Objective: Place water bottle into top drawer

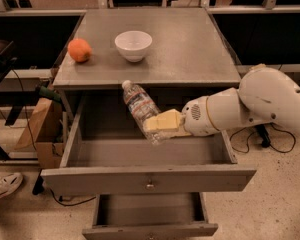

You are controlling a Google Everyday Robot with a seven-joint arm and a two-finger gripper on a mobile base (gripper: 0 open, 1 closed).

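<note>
The water bottle (139,106) is a clear crinkled bottle with a white cap at its upper left end. It hangs tilted over the open top drawer (149,177), inside its opening, below the tabletop's front edge. My gripper (159,125), with pale yellow fingers (165,120), is shut on the bottle's lower half. My white arm (250,106) reaches in from the right.
A white bowl (133,45) and an orange fruit (79,50) sit on the grey table top (190,49). The narrower lower drawer (150,219) is also open. A brown cardboard box (37,129) and a shoe (2,186) are on the floor at the left.
</note>
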